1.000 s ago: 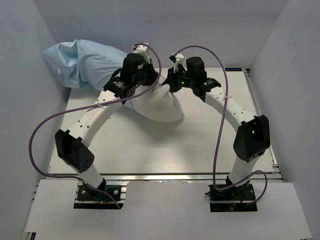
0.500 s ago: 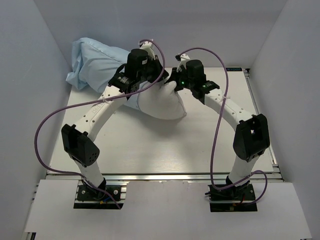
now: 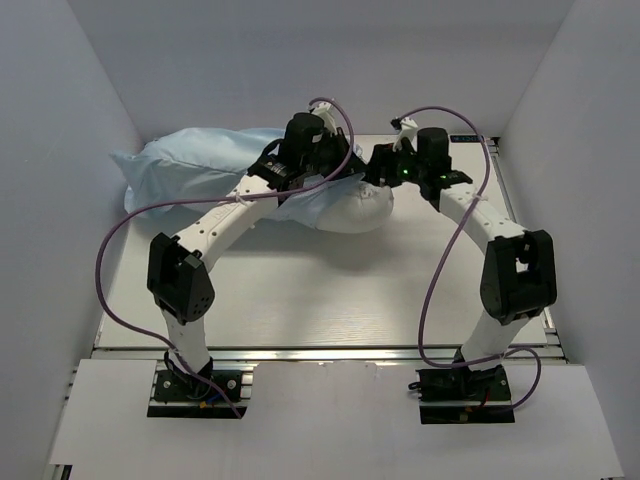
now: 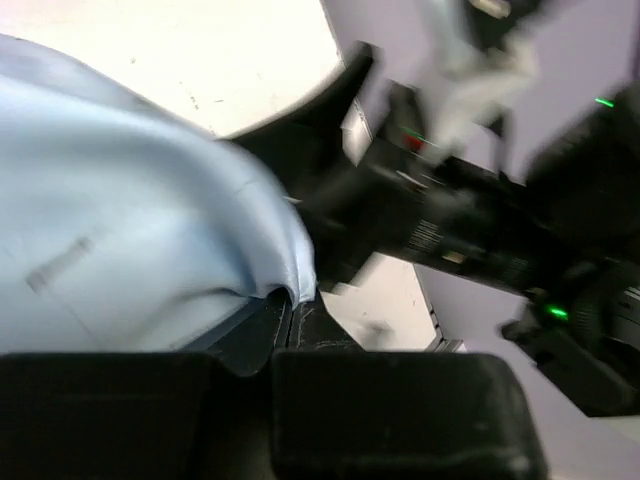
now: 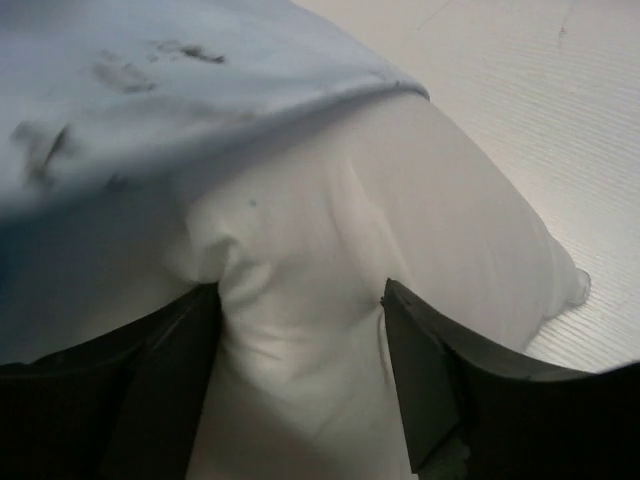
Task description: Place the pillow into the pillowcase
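The light-blue pillowcase [image 3: 200, 165] lies along the back left of the table, pulled over most of the off-white pillow. Only the pillow's right end [image 3: 355, 212] sticks out. My left gripper [image 3: 338, 172] is at the pillowcase's mouth; in the left wrist view the left gripper [image 4: 285, 320] is shut on the hem of the pillowcase [image 4: 130, 230]. My right gripper [image 3: 376, 180] meets the pillow's bare end from the right. In the right wrist view the right gripper [image 5: 300, 290] stands open, the pillow [image 5: 320, 230] bulging between its fingers, the pillowcase [image 5: 150, 90] just above.
The white table [image 3: 300, 290] has walls close on the left, back and right. Purple cables [image 3: 440, 260] loop from both arms. The right arm [image 4: 470, 240] fills the right of the left wrist view, close to my left gripper. A metal rail [image 3: 520, 220] runs along the table's front edge.
Both arms have swung right, dragging the pillow and pillowcase along the back. The pillowcase now covers more of the pillow. My right gripper has opened off the pillow.
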Motion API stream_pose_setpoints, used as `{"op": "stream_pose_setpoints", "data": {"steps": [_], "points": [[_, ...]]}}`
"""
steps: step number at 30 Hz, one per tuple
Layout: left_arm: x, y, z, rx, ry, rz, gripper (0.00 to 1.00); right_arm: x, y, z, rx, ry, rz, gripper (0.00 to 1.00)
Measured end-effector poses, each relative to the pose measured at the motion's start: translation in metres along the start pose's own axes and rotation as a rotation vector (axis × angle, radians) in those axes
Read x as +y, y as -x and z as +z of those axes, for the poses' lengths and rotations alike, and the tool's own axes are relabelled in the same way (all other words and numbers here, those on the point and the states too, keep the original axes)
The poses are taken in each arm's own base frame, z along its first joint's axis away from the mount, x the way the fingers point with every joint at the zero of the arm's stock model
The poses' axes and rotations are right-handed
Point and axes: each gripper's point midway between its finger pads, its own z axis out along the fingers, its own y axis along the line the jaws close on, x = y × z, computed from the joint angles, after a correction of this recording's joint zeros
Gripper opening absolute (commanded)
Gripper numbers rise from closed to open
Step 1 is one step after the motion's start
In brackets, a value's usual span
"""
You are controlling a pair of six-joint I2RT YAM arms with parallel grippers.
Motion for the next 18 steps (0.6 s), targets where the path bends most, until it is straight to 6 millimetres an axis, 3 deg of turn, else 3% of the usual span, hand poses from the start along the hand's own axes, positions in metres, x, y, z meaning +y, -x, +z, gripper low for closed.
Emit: {"op": "stream_pose_setpoints", "data": {"steps": [1,4,9,13,16,18], "points": [[0.005,-0.001,0.004,0.003,0.001,-0.015,0.00,-0.002,-0.003,-0.007,0.007,0.014,-0.007,0.79],[0.026,-0.001,0.015,0.006,0.018,-0.060,0.00,-0.013,0.003,-0.032,0.000,0.038,-0.056,0.88],[0.048,0.004,0.022,-0.006,0.033,-0.112,0.00,-0.022,0.033,-0.084,-0.054,0.050,-0.300,0.89],[0.049,0.016,0.021,-0.037,0.015,-0.116,0.00,0.017,0.053,-0.121,-0.138,0.126,-0.602,0.89],[0.052,0.022,0.019,-0.050,0.014,-0.118,0.00,0.048,0.039,-0.144,-0.197,0.182,-0.771,0.89],[0.054,0.025,0.018,-0.057,0.015,-0.119,0.00,0.058,0.023,-0.149,-0.214,0.210,-0.854,0.89]]}}
